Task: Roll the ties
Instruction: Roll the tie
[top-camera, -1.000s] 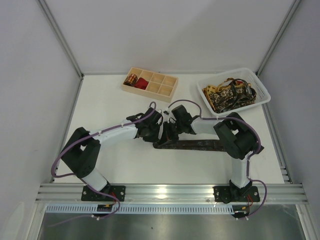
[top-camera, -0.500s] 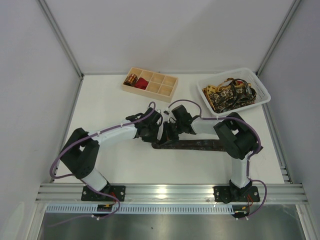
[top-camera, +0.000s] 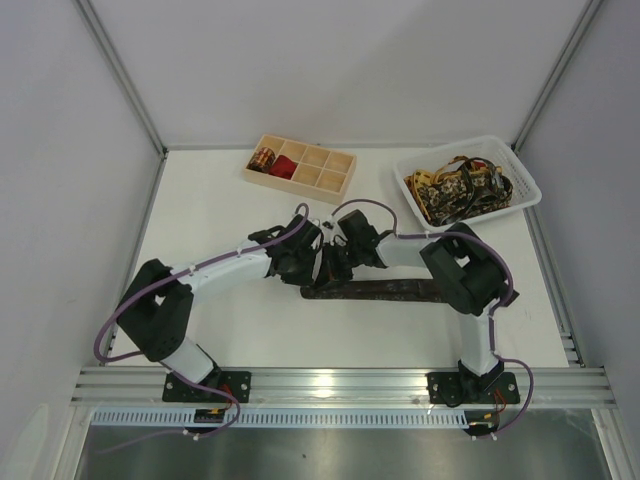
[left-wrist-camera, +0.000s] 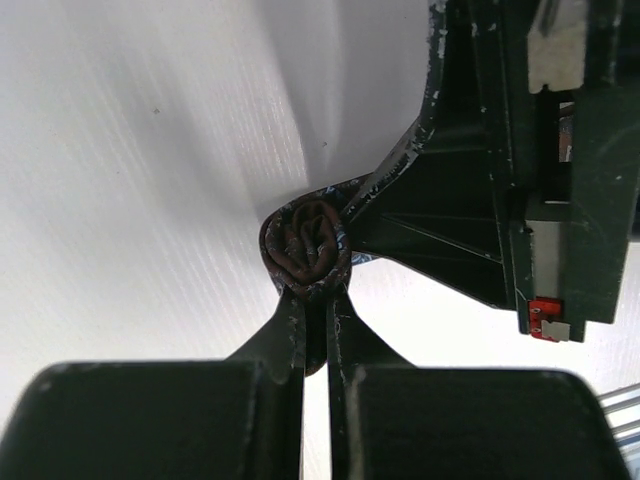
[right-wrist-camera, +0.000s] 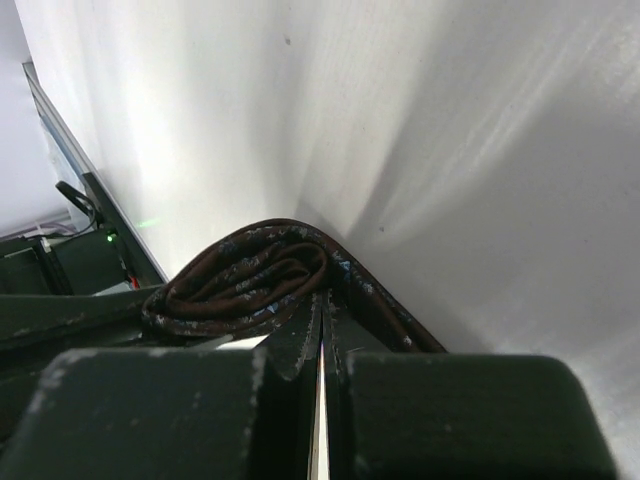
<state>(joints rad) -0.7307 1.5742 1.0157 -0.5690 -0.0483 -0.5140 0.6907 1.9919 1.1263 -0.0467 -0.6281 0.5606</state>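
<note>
**Top view:** Your two arms meet at mid-table over the dark brown tie (top-camera: 385, 290). It lies flat on the white table (top-camera: 220, 220) with its long axis running left to right. The free length stretches off to the right, and the rolled end (top-camera: 312, 284) sits at the left. Your left gripper (top-camera: 302, 272) and right gripper (top-camera: 330, 270) crowd that end side by side. At the far edge, the wooden tray (top-camera: 322, 160) holds a small striped coil (top-camera: 263, 158) and a red tie (top-camera: 285, 168) in neighbouring compartments. To its right, the white basket (top-camera: 527, 178) is heaped with gold-and-black ties (top-camera: 455, 190).

**Left wrist:** The roll faces you end-on as a tight spiral. Your left fingers are drawn almost together and pinch fabric at its near edge. A right fingertip meets the roll from the right.

**Right wrist:** Your right jaws are closed to a sliver, with their tips against the roll. The tie's flat length trails off toward the lower right. You cannot tell whether fabric is caught between them.
</note>
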